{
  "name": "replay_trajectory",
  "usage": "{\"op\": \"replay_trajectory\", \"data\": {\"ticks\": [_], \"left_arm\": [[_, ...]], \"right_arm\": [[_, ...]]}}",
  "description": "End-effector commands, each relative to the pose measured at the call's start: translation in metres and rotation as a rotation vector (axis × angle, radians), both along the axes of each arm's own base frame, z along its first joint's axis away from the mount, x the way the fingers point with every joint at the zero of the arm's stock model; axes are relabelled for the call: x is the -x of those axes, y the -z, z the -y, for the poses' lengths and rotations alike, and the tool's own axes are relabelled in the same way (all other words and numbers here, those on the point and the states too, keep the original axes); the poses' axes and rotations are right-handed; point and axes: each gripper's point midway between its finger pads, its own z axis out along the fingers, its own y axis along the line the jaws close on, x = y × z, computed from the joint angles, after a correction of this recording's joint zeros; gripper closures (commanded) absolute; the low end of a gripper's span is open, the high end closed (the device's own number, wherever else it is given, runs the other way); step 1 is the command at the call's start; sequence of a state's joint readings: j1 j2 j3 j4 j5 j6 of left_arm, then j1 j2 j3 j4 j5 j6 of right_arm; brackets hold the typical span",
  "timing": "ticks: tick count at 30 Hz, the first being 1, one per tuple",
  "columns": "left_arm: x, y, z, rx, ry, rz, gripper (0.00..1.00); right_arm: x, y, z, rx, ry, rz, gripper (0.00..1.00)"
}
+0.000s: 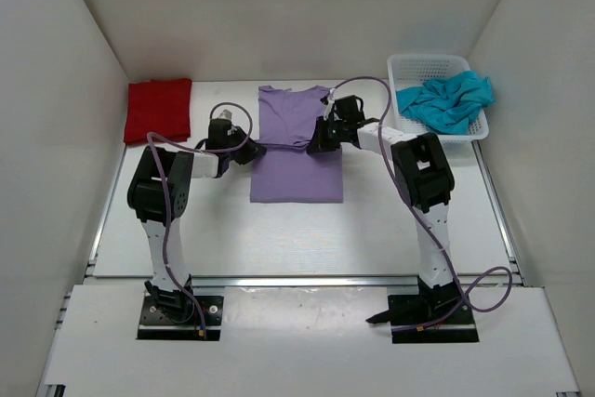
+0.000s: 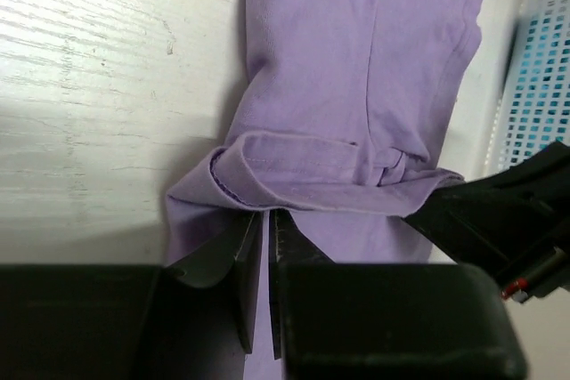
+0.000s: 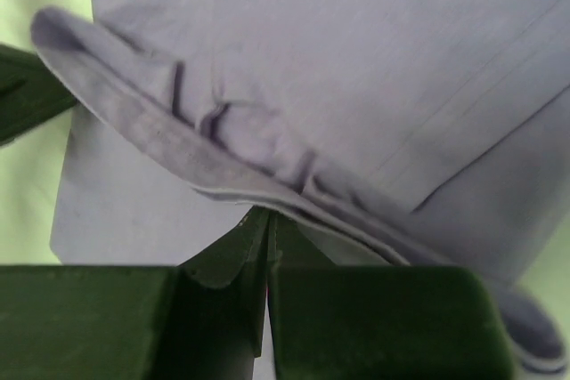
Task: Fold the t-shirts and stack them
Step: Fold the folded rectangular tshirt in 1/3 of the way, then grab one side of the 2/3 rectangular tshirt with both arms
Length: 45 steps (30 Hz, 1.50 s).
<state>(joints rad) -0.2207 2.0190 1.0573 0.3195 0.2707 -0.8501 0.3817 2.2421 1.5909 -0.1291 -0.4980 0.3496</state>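
A lavender t-shirt [image 1: 296, 174] lies flat mid-table, its hem pulled into a raised fold across the middle. My left gripper [image 1: 253, 149] pinches that fold at its left end. In the left wrist view the fingers stand almost together, tips [image 2: 267, 213] tucked under the hem of the shirt [image 2: 356, 60]. At the fold's right end my right gripper [image 1: 316, 144] is shut, and its tips [image 3: 269, 213] meet the hem of the shirt [image 3: 356, 68]. A folded red t-shirt [image 1: 158, 111] rests at the back left. A crumpled teal t-shirt [image 1: 446, 101] lies in the basket.
A white mesh basket [image 1: 432, 62] stands at the back right against the wall; its side [image 2: 534, 86] shows in the left wrist view. White walls close in the table on three sides. Both arm bases sit at the near edge.
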Motion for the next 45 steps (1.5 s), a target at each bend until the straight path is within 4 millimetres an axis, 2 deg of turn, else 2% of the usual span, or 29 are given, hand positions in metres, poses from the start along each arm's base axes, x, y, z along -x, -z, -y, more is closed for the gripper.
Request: {"op": "replay_trajectory", "data": {"ticks": [1, 5, 10, 12, 13, 14, 16, 18, 19, 20, 21, 22, 24, 25, 26, 28, 29, 30, 32, 35, 40, 43, 45], "left_arm": [[-0.009, -0.012, 0.005, 0.094, 0.007, 0.02, 0.79], [-0.013, -0.012, -0.008, 0.146, -0.038, 0.017, 0.72], [-0.01, -0.028, -0.017, 0.229, -0.069, 0.034, 0.64], [0.006, -0.036, -0.018, 0.229, -0.065, 0.055, 0.65], [0.019, -0.03, -0.02, 0.213, -0.068, 0.045, 0.64], [0.021, -0.041, -0.026, 0.182, -0.091, 0.081, 0.64], [0.041, -0.042, -0.032, 0.118, -0.095, 0.081, 0.62], [0.07, -0.039, -0.03, 0.052, -0.073, 0.076, 0.6], [0.089, -0.022, -0.03, -0.003, -0.059, 0.033, 0.58], [0.092, -0.03, -0.032, -0.039, -0.056, 0.064, 0.56], [0.106, -0.024, -0.034, -0.093, -0.046, 0.054, 0.55], [0.119, -0.021, -0.037, -0.123, -0.041, 0.04, 0.54], [0.136, -0.014, -0.04, -0.2, -0.024, 0.045, 0.49], [0.149, -0.008, -0.04, -0.225, -0.005, 0.026, 0.48], [0.155, -0.002, -0.044, -0.259, -0.002, 0.011, 0.48], [0.162, 0.002, -0.05, -0.286, -0.007, 0.01, 0.46], [0.168, 0.008, -0.055, -0.288, -0.016, -0.004, 0.46], [0.168, 0.007, -0.053, -0.275, -0.01, -0.001, 0.46], [0.169, 0.013, -0.054, -0.274, -0.01, -0.023, 0.46], [0.166, 0.016, -0.047, -0.271, 0.013, -0.027, 0.46], [0.169, 0.029, -0.038, -0.255, 0.039, -0.063, 0.51], [0.17, 0.033, -0.035, -0.248, 0.051, -0.067, 0.57], [0.172, 0.034, -0.032, -0.225, 0.058, -0.075, 0.63]], "right_arm": [[-0.024, -0.02, -0.001, -0.051, 0.011, 0.045, 1.0], [-0.034, -0.018, 0.008, -0.038, 0.055, 0.04, 1.0], [-0.051, -0.019, 0.014, -0.041, 0.095, 0.031, 1.0], [-0.046, -0.025, 0.012, -0.036, 0.081, 0.025, 1.0], [-0.046, -0.038, 0.012, -0.044, 0.084, 0.053, 1.0], [-0.043, -0.04, 0.015, -0.035, 0.091, 0.061, 1.0], [-0.038, -0.061, 0.019, -0.039, 0.103, 0.098, 1.0], [-0.022, -0.081, 0.026, -0.033, 0.133, 0.126, 1.0], [-0.01, -0.089, 0.031, -0.032, 0.155, 0.134, 1.0], [-0.002, -0.09, 0.032, -0.035, 0.164, 0.134, 1.0], [0.01, -0.094, 0.043, -0.044, 0.195, 0.136, 0.99], [0.026, -0.091, 0.048, -0.055, 0.215, 0.133, 0.99], [0.048, -0.087, 0.056, -0.071, 0.237, 0.129, 0.9], [0.062, -0.077, 0.062, -0.064, 0.236, 0.109, 0.84], [0.067, -0.083, 0.064, -0.068, 0.243, 0.127, 0.78], [0.091, -0.06, 0.079, -0.063, 0.245, 0.074, 0.68], [0.097, -0.06, 0.078, -0.072, 0.24, 0.078, 0.64], [0.106, -0.046, 0.084, -0.063, 0.246, 0.044, 0.62], [0.123, -0.026, 0.092, -0.05, 0.231, -0.011, 0.61], [0.143, -0.005, 0.095, -0.034, 0.215, -0.059, 0.6], [0.152, 0.006, 0.096, -0.065, 0.222, -0.08, 0.59], [0.156, 0.013, 0.097, -0.073, 0.222, -0.097, 0.66], [0.154, 0.012, 0.095, -0.096, 0.222, -0.099, 0.75]]}}
